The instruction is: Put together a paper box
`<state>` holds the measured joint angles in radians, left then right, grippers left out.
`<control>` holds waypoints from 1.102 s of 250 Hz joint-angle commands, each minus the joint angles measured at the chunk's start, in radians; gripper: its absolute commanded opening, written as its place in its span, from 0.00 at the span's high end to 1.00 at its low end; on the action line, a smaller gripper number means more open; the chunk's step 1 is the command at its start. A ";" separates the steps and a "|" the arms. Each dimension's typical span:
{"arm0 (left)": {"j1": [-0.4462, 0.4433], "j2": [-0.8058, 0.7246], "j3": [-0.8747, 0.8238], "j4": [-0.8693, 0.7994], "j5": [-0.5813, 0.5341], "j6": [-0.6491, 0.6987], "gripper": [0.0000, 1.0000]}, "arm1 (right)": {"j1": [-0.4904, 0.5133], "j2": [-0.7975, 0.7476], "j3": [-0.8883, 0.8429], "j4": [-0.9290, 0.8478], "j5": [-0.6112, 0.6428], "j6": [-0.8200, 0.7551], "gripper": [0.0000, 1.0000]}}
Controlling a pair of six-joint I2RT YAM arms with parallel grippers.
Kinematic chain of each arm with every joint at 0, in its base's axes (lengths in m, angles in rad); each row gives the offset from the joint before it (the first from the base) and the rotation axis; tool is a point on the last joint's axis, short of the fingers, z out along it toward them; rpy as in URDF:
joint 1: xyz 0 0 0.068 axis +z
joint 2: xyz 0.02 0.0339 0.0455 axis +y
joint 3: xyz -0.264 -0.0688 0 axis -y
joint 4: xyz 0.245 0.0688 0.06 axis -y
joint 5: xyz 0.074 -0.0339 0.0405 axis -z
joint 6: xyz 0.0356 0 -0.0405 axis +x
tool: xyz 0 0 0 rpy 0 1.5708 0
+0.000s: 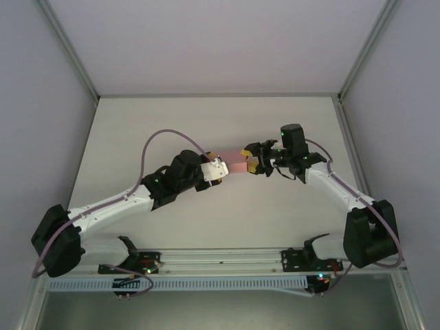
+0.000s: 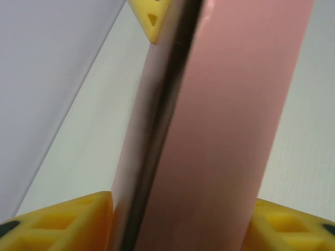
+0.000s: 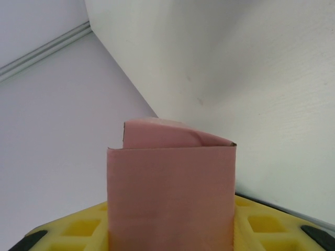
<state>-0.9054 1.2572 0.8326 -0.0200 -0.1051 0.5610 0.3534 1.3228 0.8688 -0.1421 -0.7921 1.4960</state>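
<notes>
The pink paper box (image 1: 236, 164) hangs above the middle of the table, between both grippers. My left gripper (image 1: 221, 167) is closing around its left end and my right gripper (image 1: 251, 163) grips its right end. In the left wrist view the paper box (image 2: 220, 130) runs up the frame with a dark seam along it. Yellow fingers (image 2: 78, 219) are at both its sides, and my left gripper (image 2: 180, 225) is closing on it. One yellow fingertip (image 2: 152, 18) of the right gripper touches its far end. In the right wrist view the paper box (image 3: 170, 193), with a folded flap on top, sits clamped in my right gripper (image 3: 170, 230).
The white table (image 1: 206, 124) lies under the box, with pale enclosure walls (image 1: 41, 103) on both sides and at the back. A metal rail (image 1: 220, 258) with the arm bases runs along the near edge.
</notes>
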 commanded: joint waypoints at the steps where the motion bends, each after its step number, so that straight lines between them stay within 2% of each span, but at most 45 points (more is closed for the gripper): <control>1: 0.002 0.003 -0.002 0.020 -0.050 -0.012 0.51 | 0.016 -0.032 -0.004 0.023 -0.053 0.004 0.57; 14: 0.002 0.006 0.000 0.019 -0.054 -0.014 0.53 | 0.016 -0.039 -0.004 0.006 -0.039 -0.015 0.49; 32: 0.003 0.014 0.007 0.009 -0.056 -0.017 0.58 | 0.016 -0.055 -0.012 0.009 -0.020 -0.024 0.45; 52: 0.002 0.023 0.017 -0.017 -0.046 -0.015 0.61 | 0.016 -0.070 -0.014 0.004 -0.001 -0.050 0.33; 61: 0.002 0.027 0.019 -0.027 -0.041 -0.015 0.62 | 0.015 -0.080 -0.016 -0.002 0.014 -0.072 0.24; 65: 0.003 0.028 0.020 -0.030 -0.041 -0.015 0.62 | 0.013 -0.086 -0.016 -0.003 0.023 -0.083 0.13; 67: 0.002 0.029 0.021 -0.033 -0.040 -0.015 0.62 | 0.011 -0.091 -0.017 -0.006 0.033 -0.094 0.04; 72: 0.003 0.030 0.024 -0.041 -0.034 -0.015 0.62 | 0.012 -0.099 -0.018 -0.013 0.049 -0.107 0.00; 100: 0.016 0.040 0.040 -0.103 0.035 -0.007 0.62 | -0.022 -0.169 -0.005 -0.127 0.199 -0.270 0.00; 138: 0.055 0.091 0.087 -0.273 0.205 0.039 0.61 | -0.042 -0.302 0.079 -0.325 0.596 -0.673 0.00; 146: 0.065 0.110 0.100 -0.317 0.245 0.057 0.61 | -0.040 -0.334 0.080 -0.321 0.632 -0.769 0.00; 160: 0.075 0.145 0.130 -0.375 0.272 0.062 0.60 | -0.041 -0.405 0.031 -0.255 0.632 -0.914 0.00; 173: 0.092 0.170 0.156 -0.422 0.314 0.069 0.59 | -0.042 -0.479 -0.039 -0.201 0.659 -0.947 0.00; 183: 0.106 0.185 0.169 -0.443 0.350 0.078 0.59 | -0.042 -0.541 -0.107 -0.125 0.634 -0.981 0.00; 201: 0.125 0.211 0.188 -0.459 0.372 0.075 0.58 | -0.042 -0.635 -0.236 0.052 0.557 -0.971 0.00; 220: 0.137 0.250 0.220 -0.491 0.377 0.066 0.58 | -0.041 -0.661 -0.291 0.175 0.376 -1.026 0.00; 239: 0.143 0.289 0.237 -0.508 0.384 0.062 0.57 | -0.040 -0.623 -0.271 0.147 0.291 -1.064 0.04; 276: 0.155 0.358 0.259 -0.522 0.407 0.065 0.56 | -0.032 -0.474 -0.200 -0.026 0.272 -1.194 0.07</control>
<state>-0.7605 1.5635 1.0527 -0.4812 0.2436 0.6098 0.3122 0.7616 0.6106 -0.1089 -0.4397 0.4591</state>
